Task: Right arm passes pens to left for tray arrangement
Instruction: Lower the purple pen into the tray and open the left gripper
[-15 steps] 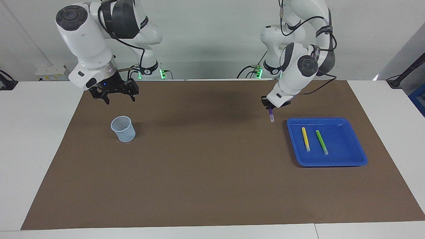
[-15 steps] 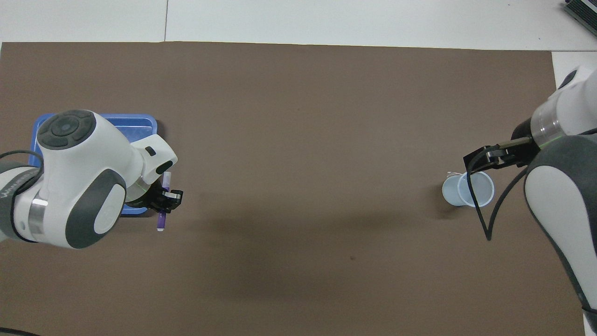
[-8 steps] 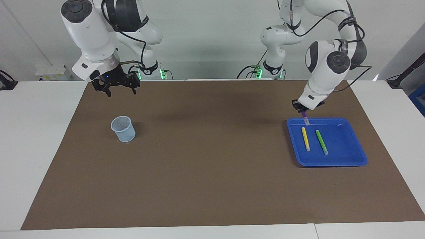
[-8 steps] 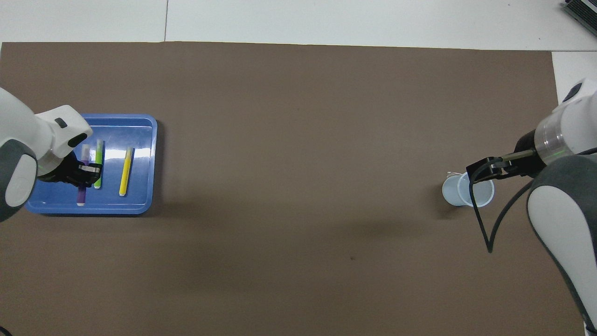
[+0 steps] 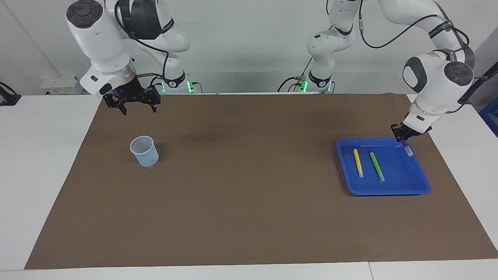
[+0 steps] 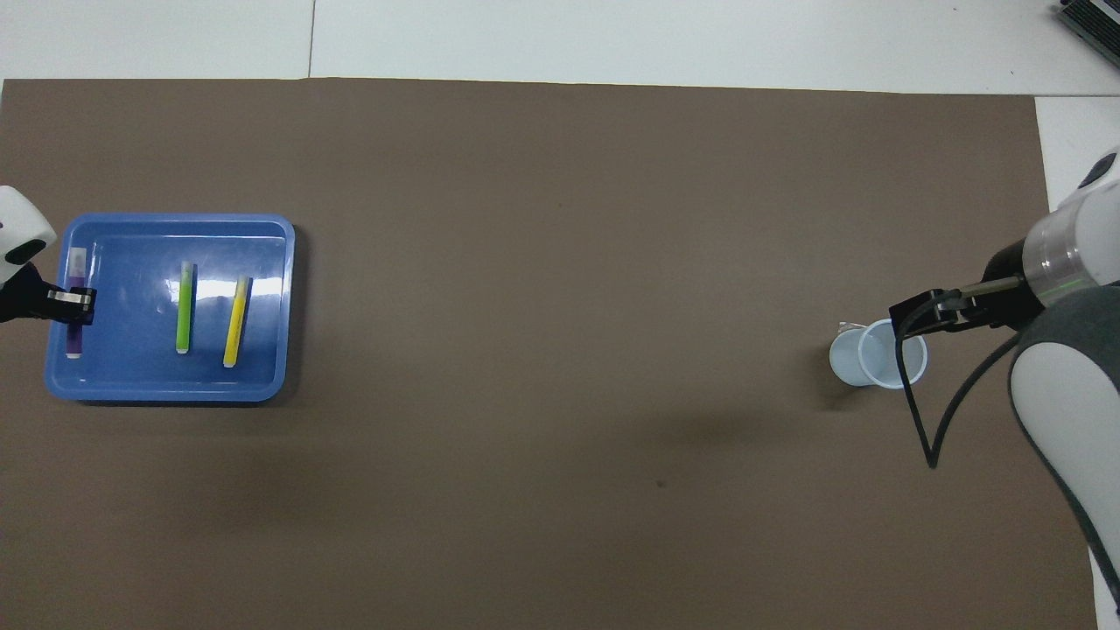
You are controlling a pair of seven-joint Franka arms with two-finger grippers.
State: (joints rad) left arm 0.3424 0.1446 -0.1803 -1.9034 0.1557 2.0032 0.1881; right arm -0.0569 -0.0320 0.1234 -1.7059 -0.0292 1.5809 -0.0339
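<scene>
Mat (image 5: 249,186): brown, covers the table.
Tray (image 5: 404,186): at the left arm's end; yellow pen (image 5: 358,162) and green pen (image 5: 376,166) lie in it, apart.
Cup (image 5: 144,151): at the right arm's end.
Right gripper (image 5: 132,105): waits over the mat, fingers wide, holding nothing.
Left gripper (image 5: 402,136): over the tray's edge, clamped on the purple pen (image 5: 407,148).

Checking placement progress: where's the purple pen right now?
Purple pen is gripped by the left gripper over the blue tray's outer edge, beside the green pen.
</scene>
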